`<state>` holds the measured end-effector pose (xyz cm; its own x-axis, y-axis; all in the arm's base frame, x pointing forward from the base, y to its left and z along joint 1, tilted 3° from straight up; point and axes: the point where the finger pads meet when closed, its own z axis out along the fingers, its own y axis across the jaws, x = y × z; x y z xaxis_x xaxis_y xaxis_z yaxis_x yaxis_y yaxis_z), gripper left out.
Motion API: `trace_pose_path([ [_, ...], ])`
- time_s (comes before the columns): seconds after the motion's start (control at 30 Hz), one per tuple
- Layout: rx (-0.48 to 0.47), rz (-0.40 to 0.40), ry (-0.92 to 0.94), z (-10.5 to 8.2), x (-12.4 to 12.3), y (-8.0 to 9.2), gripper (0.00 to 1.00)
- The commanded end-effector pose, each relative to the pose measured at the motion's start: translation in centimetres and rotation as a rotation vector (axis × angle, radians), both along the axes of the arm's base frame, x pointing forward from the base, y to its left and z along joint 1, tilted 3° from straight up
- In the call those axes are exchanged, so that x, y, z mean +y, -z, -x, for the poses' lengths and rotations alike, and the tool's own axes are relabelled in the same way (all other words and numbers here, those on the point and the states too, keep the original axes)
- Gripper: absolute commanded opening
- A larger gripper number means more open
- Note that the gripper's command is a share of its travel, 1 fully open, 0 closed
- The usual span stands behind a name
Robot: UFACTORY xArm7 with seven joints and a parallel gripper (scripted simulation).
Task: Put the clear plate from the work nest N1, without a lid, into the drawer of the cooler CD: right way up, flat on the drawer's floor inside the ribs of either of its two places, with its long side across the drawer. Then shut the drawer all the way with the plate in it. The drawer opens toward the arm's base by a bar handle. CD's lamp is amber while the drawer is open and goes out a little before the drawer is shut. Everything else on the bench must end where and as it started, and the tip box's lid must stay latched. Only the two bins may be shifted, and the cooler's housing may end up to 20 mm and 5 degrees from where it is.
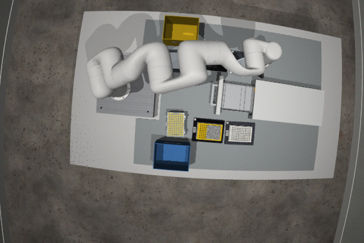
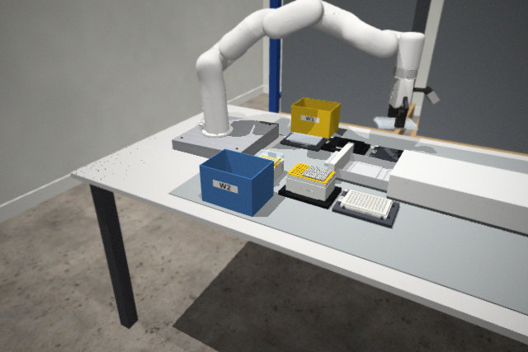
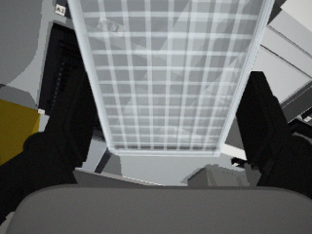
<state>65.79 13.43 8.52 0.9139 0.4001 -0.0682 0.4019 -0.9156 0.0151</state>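
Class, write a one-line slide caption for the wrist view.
Wrist view: the gripper shut on the clear plate, one black finger on each long side, held above the bench.

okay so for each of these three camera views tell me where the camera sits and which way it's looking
Top: overhead, looking straight down on the white bench; the whole white arm shows.
Exterior: off the bench's front corner, looking across it toward the grey back panels; arm and hand show.
Wrist: on the hand, looking down along its black fingers at the clear gridded plate they grip.
Top and exterior both show the blue bin and the open white cooler drawer.
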Motion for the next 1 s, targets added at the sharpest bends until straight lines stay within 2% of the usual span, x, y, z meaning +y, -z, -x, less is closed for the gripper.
trace_pose_path([
  [0.0, -0.019, -0.022, -0.189, 0.4, -1.3, -0.4, 0.0],
  [0.13, -0.016, -0.024, -0.255, 0.5, -1.8, -0.4, 0.0],
  [0.63, 0.002, -0.046, -0.754, 1.9, -5.6, -0.5, 0.0],
  [0.7, 0.002, -0.046, -0.754, 1.9, -5.6, -0.5, 0.0],
  [0.97, 0.013, -0.057, -1.021, 2.7, -7.6, -0.6, 0.0],
])
